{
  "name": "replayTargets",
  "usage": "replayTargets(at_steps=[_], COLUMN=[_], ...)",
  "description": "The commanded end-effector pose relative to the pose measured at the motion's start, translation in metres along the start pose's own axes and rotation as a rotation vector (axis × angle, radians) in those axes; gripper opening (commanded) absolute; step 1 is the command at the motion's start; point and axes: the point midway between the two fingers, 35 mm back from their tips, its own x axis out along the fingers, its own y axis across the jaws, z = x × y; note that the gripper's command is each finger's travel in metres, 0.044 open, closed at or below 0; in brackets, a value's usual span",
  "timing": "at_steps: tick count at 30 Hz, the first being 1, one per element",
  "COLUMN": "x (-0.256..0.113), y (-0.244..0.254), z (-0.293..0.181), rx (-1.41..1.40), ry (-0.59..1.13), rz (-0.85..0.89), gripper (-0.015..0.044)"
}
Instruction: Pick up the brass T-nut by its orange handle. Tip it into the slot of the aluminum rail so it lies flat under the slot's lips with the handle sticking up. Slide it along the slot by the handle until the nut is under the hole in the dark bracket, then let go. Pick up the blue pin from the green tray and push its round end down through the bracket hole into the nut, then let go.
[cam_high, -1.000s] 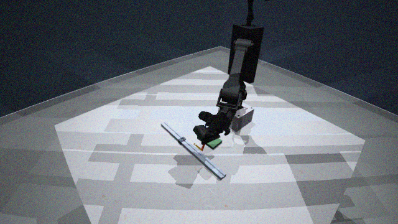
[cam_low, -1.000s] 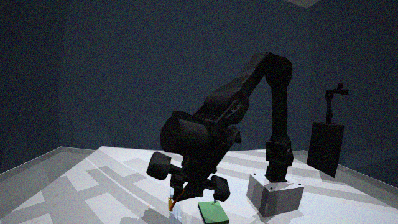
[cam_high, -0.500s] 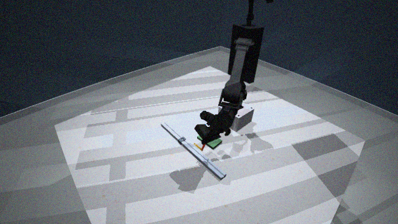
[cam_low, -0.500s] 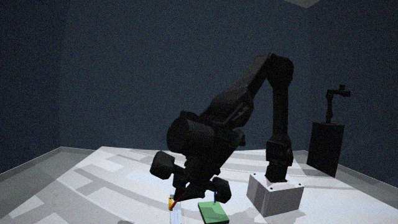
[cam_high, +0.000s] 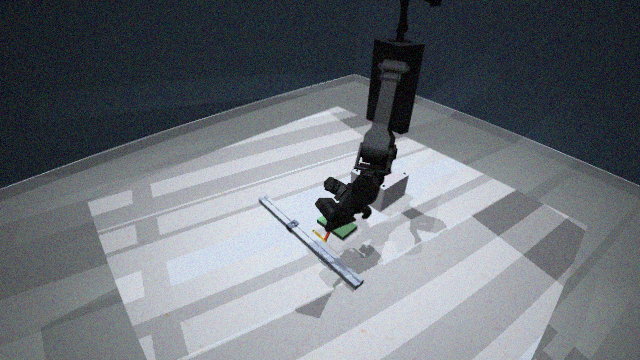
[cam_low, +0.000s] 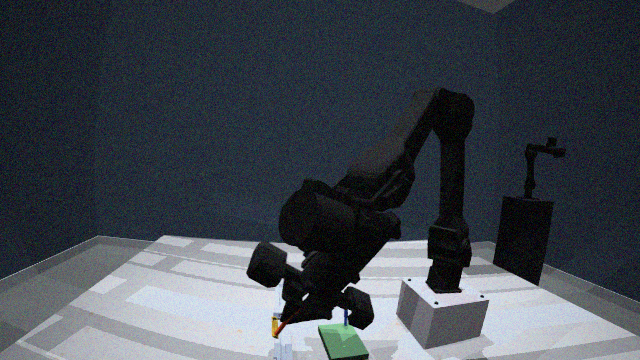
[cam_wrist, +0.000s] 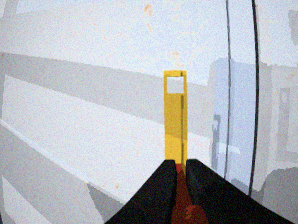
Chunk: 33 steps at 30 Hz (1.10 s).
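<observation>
My gripper (cam_high: 328, 229) (cam_low: 287, 319) (cam_wrist: 180, 169) is shut on the orange handle (cam_high: 327, 236) (cam_low: 286, 325) (cam_wrist: 182, 192), which looks red in this light and slants down from the fingers. The brass T-nut (cam_high: 318, 235) (cam_low: 274, 326) (cam_wrist: 175, 120) is at the handle's far end, outside the slot. The aluminum rail (cam_high: 314, 243) (cam_low: 283, 352) (cam_wrist: 242, 125) is close by, right of the nut in the wrist view; their gap in height is unclear. The dark bracket (cam_high: 292, 225) sits on the rail. The blue pin (cam_low: 345, 318) stands in the green tray (cam_high: 345, 230) (cam_low: 345, 346).
The tray lies beside the rail, below and behind the gripper. The arm's pale base block (cam_high: 393, 192) (cam_low: 442, 320) is behind the tray. A dark pedestal (cam_high: 395, 100) (cam_low: 524, 235) stands farther back. Striped light and shadows cross the table.
</observation>
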Motion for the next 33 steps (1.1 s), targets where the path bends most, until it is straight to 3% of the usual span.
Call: replayTargets(at_steps=[1, 33], x=[-0.0001, -0.0036], y=[-0.0014, -0.0100], z=[0.0009, 0.0038], rx=[0.008, 0.047], ry=[-0.004, 0.002], rz=[0.015, 0.115], gripper=[-0.0150, -0.0150])
